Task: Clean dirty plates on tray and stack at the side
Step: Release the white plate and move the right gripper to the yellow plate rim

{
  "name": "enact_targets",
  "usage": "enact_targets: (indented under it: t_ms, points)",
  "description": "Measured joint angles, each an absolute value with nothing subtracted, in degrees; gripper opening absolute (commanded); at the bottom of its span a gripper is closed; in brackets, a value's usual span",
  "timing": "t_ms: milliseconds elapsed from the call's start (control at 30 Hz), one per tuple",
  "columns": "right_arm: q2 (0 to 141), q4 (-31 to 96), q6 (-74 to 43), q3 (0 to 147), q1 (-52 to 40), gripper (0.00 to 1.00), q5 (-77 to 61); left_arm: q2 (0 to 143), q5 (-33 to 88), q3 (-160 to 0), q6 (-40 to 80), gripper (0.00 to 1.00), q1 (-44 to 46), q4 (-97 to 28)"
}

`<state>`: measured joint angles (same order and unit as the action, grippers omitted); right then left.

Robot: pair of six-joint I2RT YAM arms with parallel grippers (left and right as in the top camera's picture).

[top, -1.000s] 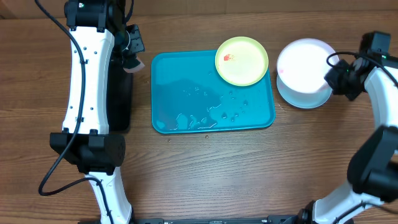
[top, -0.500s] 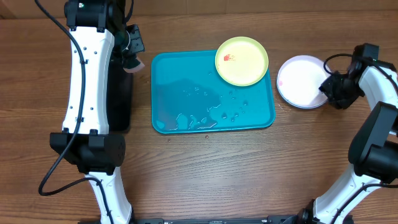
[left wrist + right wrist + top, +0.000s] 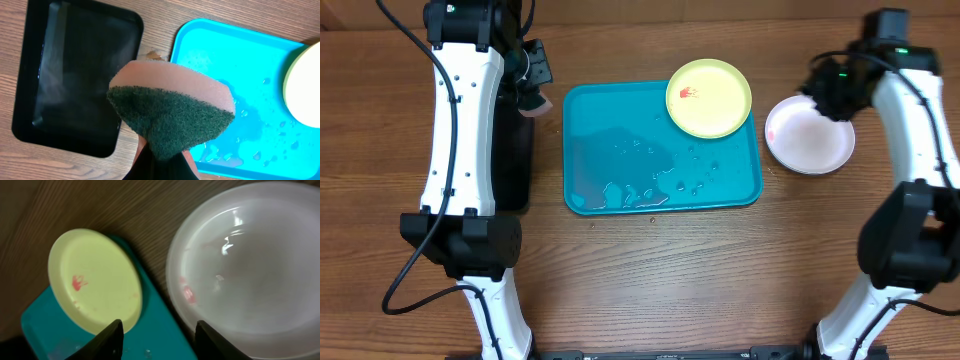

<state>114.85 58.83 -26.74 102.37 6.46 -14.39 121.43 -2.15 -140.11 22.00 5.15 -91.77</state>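
The white plate (image 3: 810, 135) sits beside the tray (image 3: 610, 120). My right gripper (image 3: 159, 327) is open and empty. My left gripper (image 3: 160, 162) squeezes the sponge (image 3: 170, 115). Next, I think, I grip the yellow plate (image 3: 709, 97) on the tray.

We see a brown wood-grain table (image 3: 720, 280). Three things lie directly on it: a black tray (image 3: 70, 75) at the left, a turquoise tray (image 3: 620, 140) close beside it with a gap between, and a white plate (image 3: 810, 140) near the turquoise tray's right edge.
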Motion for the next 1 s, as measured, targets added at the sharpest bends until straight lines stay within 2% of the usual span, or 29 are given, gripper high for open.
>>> enact_targets:
  t_ms: [233,433,567,733,800,867,1000]
  points:
    - [119.5,55.9,-33.6,102.2,-3.5,0.41,-10.1,121.4,-2.2,-140.1,22.0,0.04,5.1,-91.8]
    - [124.2,55.4,-37.3,101.8,-6.8,0.36,-5.6,121.4,-2.1,-140.1,22.0,0.04,5.1,-91.8]
    - [126.5,55.4,-38.0,101.7,-7.2,0.29,-4.1,121.4,-2.1,-140.1,22.0,0.04,5.1,-91.8]
    - [129.3,56.2,-37.8,101.7,-7.5,0.11,-4.1,121.4,-2.1,-140.1,22.0,0.04,5.1,-91.8]
    - [129.9,56.7,-37.0,101.6,-7.8,0.07,-4.6,121.4,-2.1,-140.1,22.0,0.04,5.1,-91.8]
    - [129.9,56.8,-35.8,101.6,-8.2,0.04,-5.2,121.4,-2.1,-140.1,22.0,0.04,5.1,-91.8]
    - [129.9,58.9,-33.1,101.8,-9.3,0.04,-7.1,121.4,-2.1,-140.1,22.0,0.04,5.1,-91.8]
